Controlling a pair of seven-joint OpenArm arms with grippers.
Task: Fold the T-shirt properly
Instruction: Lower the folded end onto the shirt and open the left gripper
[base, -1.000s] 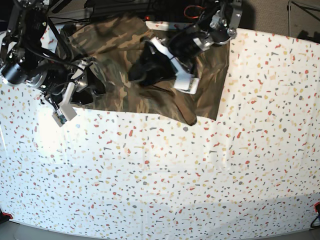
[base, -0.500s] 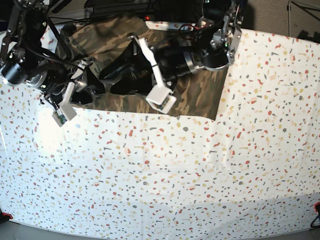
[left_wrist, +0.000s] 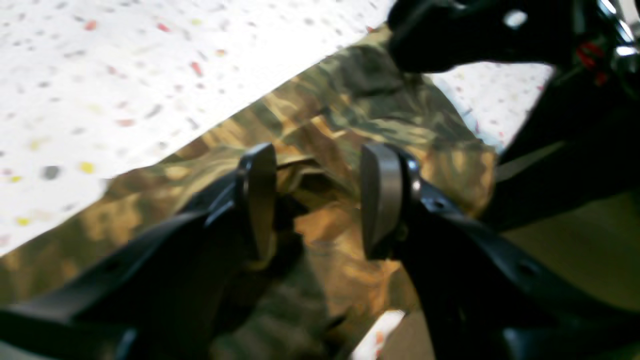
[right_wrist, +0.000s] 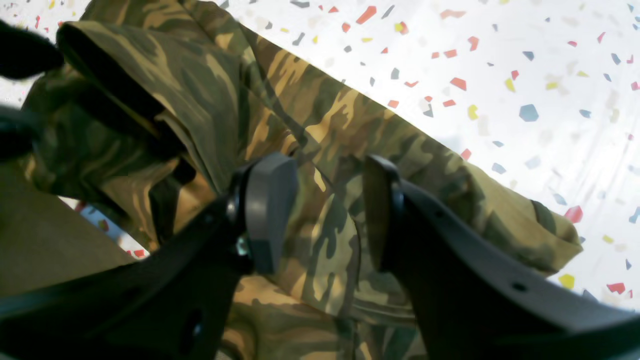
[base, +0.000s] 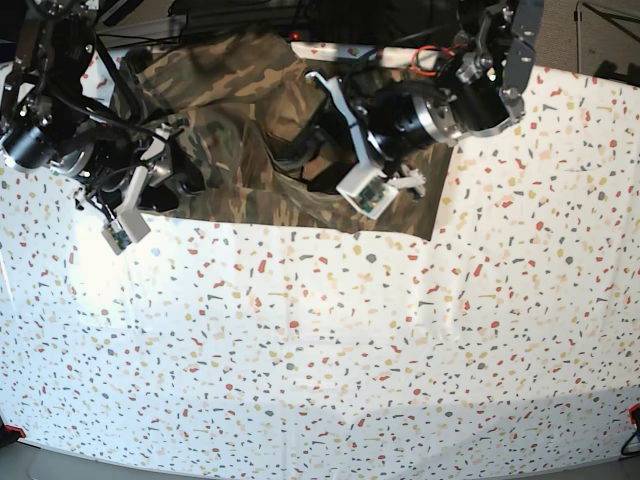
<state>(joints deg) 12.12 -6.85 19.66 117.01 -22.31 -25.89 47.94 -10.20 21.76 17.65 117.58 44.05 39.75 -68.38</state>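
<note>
both hands agape over t-shirt

Probably a robotics lab or test bench; a table under a terrazzo-speckled white cover, black cabling and frame parts crowding its far edge.

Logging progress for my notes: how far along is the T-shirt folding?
Done: little; the T-shirt lies bunched at the table's far edge. In hand: nothing gripped; the left tool and right tool hang open over cloth. Left: flattening and every fold.
</note>
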